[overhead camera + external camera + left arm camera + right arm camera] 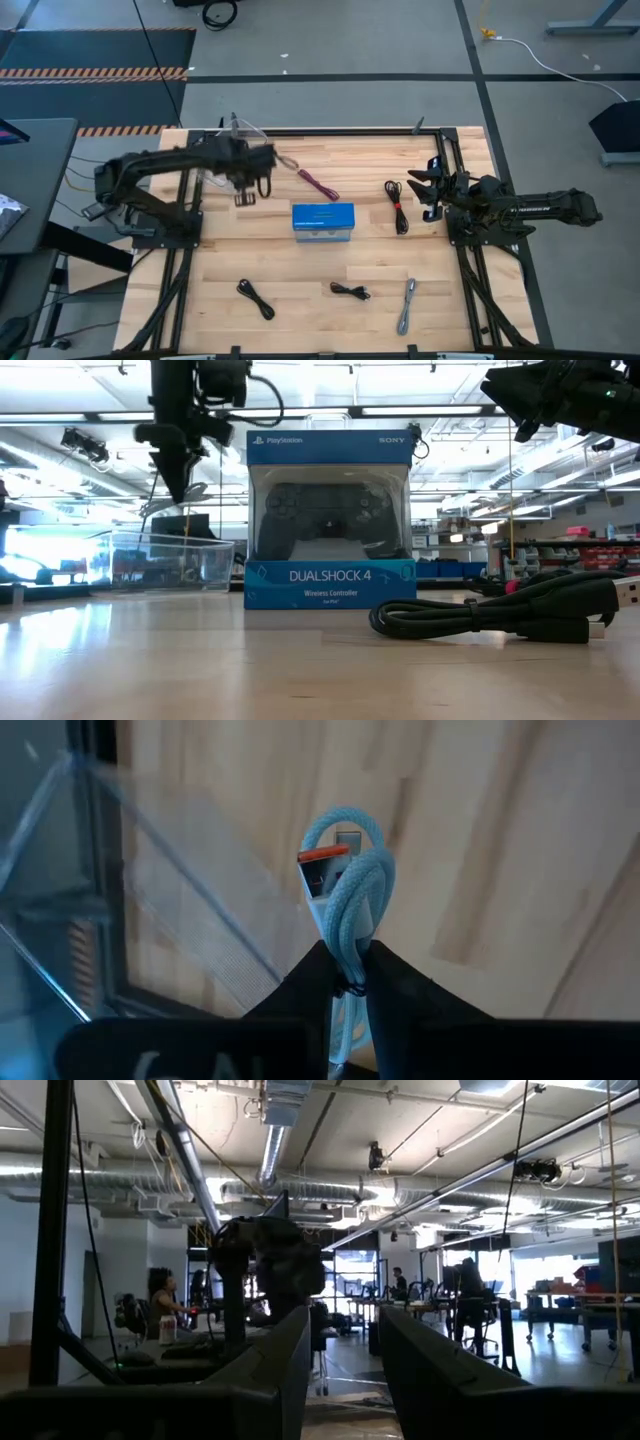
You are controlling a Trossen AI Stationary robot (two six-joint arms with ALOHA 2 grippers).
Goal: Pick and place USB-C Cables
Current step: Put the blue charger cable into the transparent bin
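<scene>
USB-C cables: one pale coiled cable (pixel 350 900) is clamped in the left end effector (pixel 350 982), raised off the bench (pixel 300 270) next to the clear tub (pixel 165 560) at the far left corner. Others lie on the wood: maroon cable (pixel 318 185) beyond the blue box (pixel 323 222), black cable (pixel 397 207) near the right arm, two more black ones (pixel 255 298) (pixel 350 291) and a silver-grey cable (pixel 407 305) along the near side. Right end effector (pixel 425 197) is parked high at the right edge, fingers apart, holding nothing.
</scene>
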